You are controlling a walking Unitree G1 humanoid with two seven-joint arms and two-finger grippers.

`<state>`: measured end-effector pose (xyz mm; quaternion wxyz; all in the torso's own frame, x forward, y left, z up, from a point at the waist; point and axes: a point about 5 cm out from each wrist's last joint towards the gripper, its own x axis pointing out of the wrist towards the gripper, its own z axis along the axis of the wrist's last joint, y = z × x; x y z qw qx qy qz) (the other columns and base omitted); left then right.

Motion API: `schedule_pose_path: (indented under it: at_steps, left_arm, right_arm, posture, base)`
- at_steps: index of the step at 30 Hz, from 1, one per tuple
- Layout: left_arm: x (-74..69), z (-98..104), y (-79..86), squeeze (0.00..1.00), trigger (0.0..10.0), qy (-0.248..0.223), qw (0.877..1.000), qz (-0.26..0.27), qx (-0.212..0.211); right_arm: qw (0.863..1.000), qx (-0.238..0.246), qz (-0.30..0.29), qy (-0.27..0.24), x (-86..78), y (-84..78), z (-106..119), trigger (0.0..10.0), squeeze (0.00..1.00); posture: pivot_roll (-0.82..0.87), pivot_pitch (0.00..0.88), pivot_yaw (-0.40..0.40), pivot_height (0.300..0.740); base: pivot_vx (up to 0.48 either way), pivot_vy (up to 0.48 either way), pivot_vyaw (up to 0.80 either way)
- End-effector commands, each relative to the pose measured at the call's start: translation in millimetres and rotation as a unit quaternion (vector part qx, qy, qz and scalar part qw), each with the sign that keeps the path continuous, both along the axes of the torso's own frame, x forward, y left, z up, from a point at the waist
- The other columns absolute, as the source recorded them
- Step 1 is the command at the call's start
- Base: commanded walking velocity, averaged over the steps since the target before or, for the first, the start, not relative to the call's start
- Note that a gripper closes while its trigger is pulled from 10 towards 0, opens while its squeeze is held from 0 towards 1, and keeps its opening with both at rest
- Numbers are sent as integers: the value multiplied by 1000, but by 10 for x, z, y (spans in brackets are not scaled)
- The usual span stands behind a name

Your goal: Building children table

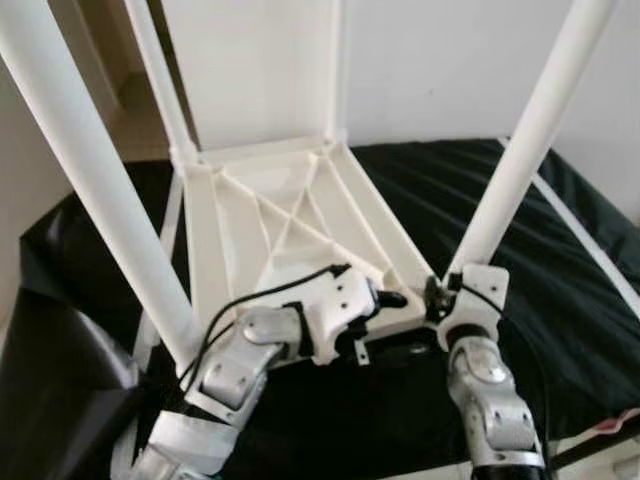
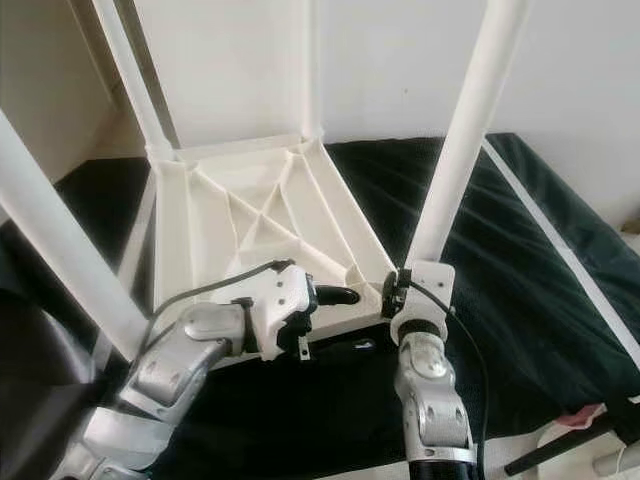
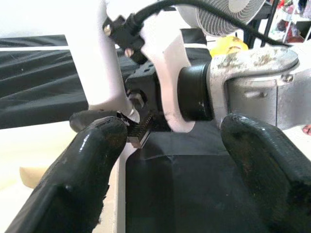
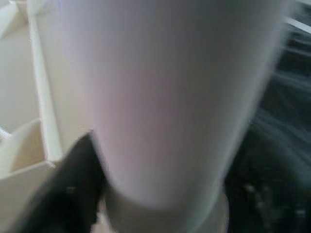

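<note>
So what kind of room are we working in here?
Likely a room in a home, maybe a bedroom: the upturned white table lies on a black sheet near a plain wall, with a fan close by.

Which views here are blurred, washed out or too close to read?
Right wrist view: badly blurred, the table leg too close to focus on. Left wrist view: black fingers soft, the fan behind overexposed. Eye views: soft overall, the white wall and legs wash out, while the black cloth keeps its creases.
</note>
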<state>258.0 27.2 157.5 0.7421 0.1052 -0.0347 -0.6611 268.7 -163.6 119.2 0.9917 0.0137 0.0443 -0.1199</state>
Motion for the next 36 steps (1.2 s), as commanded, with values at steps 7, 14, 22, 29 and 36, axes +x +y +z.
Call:
schedule_pose_path:
  at_steps: [7, 14, 22, 29, 36]
  left_arm:
    - [-17, -67, 61, 0, 10000, 28, 998, 54, -20]
    - [-163, -77, 316, 0, 10000, 78, 995, 37, -43]
    - [-391, -122, 569, 0, 10000, 138, 990, 9, -39]
    - [-527, -300, 826, 0, 10000, 124, 991, 53, 26]
    - [-749, -467, 1323, 0, 10000, 146, 975, 84, 146]
  right_arm:
    - [999, -29, 18, -32, -126, -42, 67, 10000, 1000]
    - [998, -55, 27, -31, -237, -117, 30, 10000, 0]
    - [997, -50, 27, -44, -193, -105, 73, 10000, 0]
    - [997, -51, 27, -49, -78, -128, 95, 10000, 0]
    - [996, -60, 19, -57, 75, -246, 135, 10000, 0]
  posture:
    - [-67, 0, -13, 740]
    - [-68, 0, -10, 740]
    - [-60, 0, -9, 740]
    - [-19, 0, -22, 740]
    - [58, 0, -34, 740]
  base:
    - [0, 0, 0]
    - [0, 0, 0]
    - [0, 0, 0]
    - [0, 0, 0]
    - [0, 0, 0]
